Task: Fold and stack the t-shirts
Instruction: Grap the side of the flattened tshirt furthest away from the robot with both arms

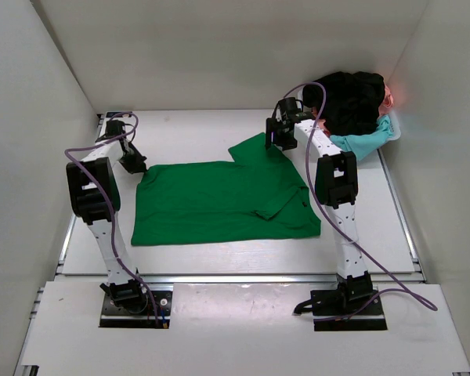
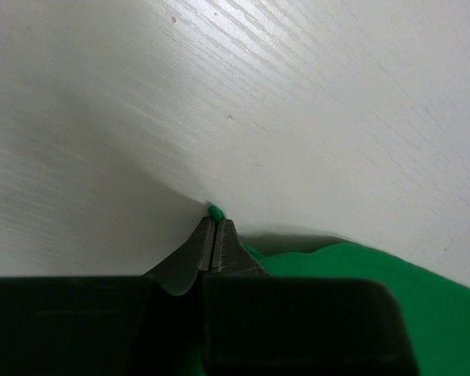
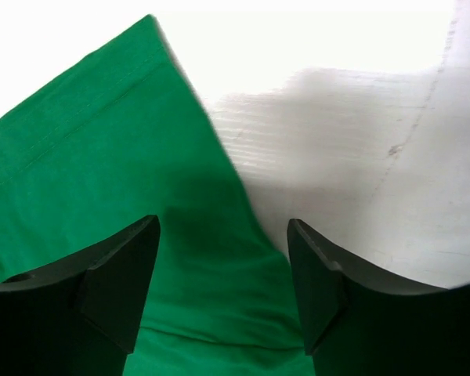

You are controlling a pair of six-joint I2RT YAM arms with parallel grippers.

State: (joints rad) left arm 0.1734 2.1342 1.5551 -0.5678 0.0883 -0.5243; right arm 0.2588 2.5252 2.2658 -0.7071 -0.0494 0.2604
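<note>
Cam overhead: green t-shirt lies flat on the surface, left tool at its far-left corner, right tool over the far sleeve. Left wrist: tool clamped on a thin nub of cloth, so lift slow. Right wrist: fingers apart above the sleeve edge; prob. already low enough to close on it.

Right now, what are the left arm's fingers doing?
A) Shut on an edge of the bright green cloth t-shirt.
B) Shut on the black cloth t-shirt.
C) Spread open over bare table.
A: in the left wrist view the left fingers are pressed together, a bit of bright green cloth t-shirt pinched at their tips.
</note>
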